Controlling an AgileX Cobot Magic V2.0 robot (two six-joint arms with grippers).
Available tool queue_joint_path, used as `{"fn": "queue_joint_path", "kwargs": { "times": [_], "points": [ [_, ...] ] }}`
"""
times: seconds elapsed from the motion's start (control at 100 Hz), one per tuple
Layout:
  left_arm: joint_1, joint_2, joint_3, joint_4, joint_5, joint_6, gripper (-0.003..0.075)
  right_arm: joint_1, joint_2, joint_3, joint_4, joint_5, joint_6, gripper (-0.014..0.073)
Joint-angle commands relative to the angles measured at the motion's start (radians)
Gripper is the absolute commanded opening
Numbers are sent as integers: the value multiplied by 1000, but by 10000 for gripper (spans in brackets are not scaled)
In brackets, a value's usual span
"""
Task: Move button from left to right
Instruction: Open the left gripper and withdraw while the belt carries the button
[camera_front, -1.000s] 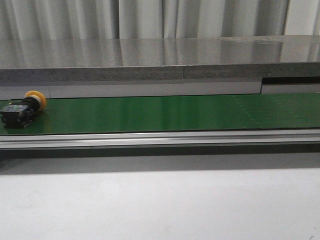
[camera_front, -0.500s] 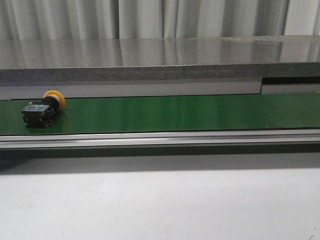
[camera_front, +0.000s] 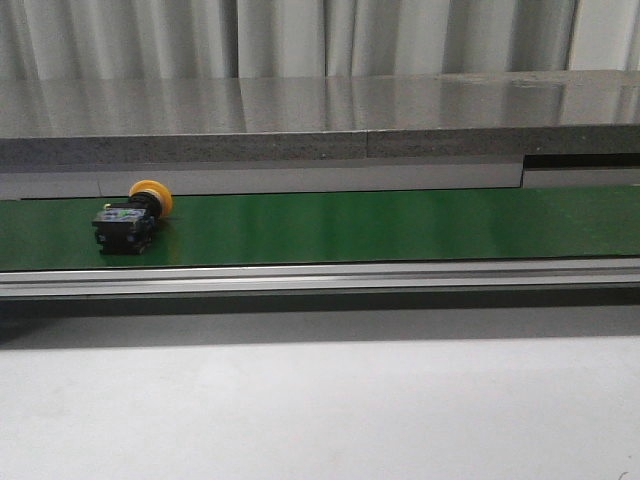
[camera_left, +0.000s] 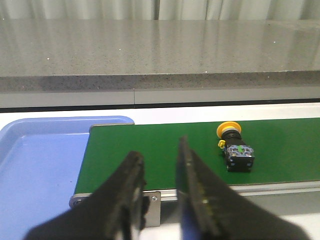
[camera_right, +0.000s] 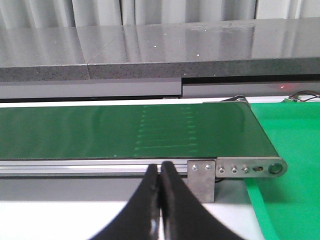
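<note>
The button (camera_front: 133, 216) lies on its side on the green conveyor belt (camera_front: 380, 226), toward the belt's left end. It has a round yellow-orange cap, a black cube body and a small green mark. It also shows in the left wrist view (camera_left: 235, 150). My left gripper (camera_left: 160, 155) is open and empty, near the belt's left end, apart from the button. My right gripper (camera_right: 160, 172) is shut and empty, in front of the belt's right end. Neither gripper shows in the front view.
A blue tray (camera_left: 35, 165) sits beyond the belt's left end. A bright green surface (camera_right: 290, 150) lies past the belt's right end. A grey stone ledge (camera_front: 320, 120) runs behind the belt and a metal rail (camera_front: 320, 275) along its front.
The button has travelled to the right along the belt, from the far left edge of the front view to a spot further in.
</note>
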Motion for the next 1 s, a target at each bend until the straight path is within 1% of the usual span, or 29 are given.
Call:
{"fn": "queue_joint_path", "kwargs": {
  "times": [0.0,0.21,0.26,0.32,0.43,0.52,0.58,0.69,0.83,0.9,0.99],
  "points": [
    [-7,8,-31,-16,-84,-4,-18,-1,-18,-17,-7,-79,-1,-68],
    [-7,8,-31,-16,-84,-4,-20,-1,-18,-17,-7,-104,-1,-68],
    [-7,8,-31,-16,-84,-4,-21,-1,-18,-18,-7,-165,-1,-68],
    [-7,8,-31,-16,-84,-4,-21,-1,-18,-29,0,-200,-1,-68],
    [-7,8,-31,-16,-84,-4,-20,-1,-6,-106,0,-170,-1,-68],
    [-7,8,-31,-16,-84,-4,-20,-1,37,-194,0,-82,-1,-68],
    [-7,8,-31,-16,-84,-4,-21,-1,85,-273,0,9,-1,-68],
    [-7,8,-31,-16,-84,-4,-21,-1,226,-420,0,187,-1,-68],
    [-7,8,-31,-16,-84,-4,-21,-1,435,-586,1,369,-1,-68],
    [-7,8,-31,-16,-84,-4,-21,-1,533,-655,2,437,-1,-68],
    [-7,8,-31,-16,-84,-4,-21,-1,648,-720,2,471,-1,-68]
  ]
}}
